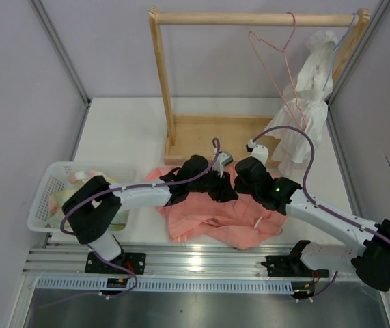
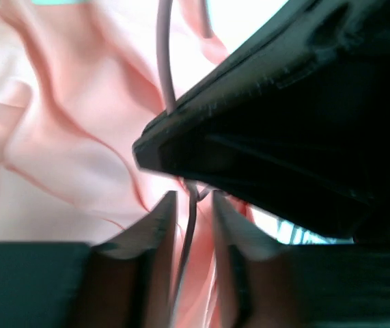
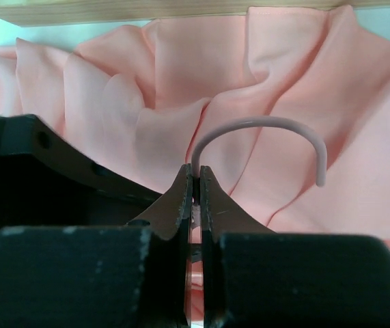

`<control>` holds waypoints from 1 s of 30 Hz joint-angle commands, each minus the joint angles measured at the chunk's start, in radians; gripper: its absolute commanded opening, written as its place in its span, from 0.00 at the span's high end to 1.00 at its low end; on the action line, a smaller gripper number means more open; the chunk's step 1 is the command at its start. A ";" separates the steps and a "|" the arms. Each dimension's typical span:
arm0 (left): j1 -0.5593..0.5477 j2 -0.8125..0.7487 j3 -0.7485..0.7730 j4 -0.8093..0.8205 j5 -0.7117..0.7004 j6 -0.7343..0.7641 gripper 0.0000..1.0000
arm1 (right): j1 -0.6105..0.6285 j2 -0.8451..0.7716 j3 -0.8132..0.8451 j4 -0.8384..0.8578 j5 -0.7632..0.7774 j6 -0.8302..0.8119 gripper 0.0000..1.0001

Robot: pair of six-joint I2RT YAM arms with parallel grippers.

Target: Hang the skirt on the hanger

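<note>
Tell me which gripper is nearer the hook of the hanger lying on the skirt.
Right. The right gripper is shut on the hanger wire just below the hook. The left gripper, jaws apart, straddles the wire farther along, with only part of the hook in its view.

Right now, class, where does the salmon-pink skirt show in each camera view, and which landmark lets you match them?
Top external: skirt crumpled at centre, in front of the wooden rack base.
Left wrist: fills the left and centre, behind the left gripper.
Right wrist: fills the background behind the right gripper, below the rack base.
Shared landmark: the hanger wire, at the gripper in both wrist views.
</note>
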 commanded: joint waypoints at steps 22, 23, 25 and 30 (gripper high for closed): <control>0.007 -0.659 -0.038 -0.714 -0.620 -0.033 0.50 | 0.000 -0.058 -0.003 0.033 0.045 -0.099 1.00; 0.000 -0.682 -0.058 -0.764 -0.643 -0.057 0.50 | 0.000 -0.057 -0.002 0.035 0.043 -0.099 1.00; -0.045 -0.775 -0.130 -0.791 -0.718 -0.148 0.52 | 0.000 -0.054 -0.002 0.041 0.040 -0.098 1.00; -0.222 -0.892 -0.287 -0.818 -0.764 -0.301 0.63 | -0.003 -0.042 -0.006 0.056 0.029 -0.096 1.00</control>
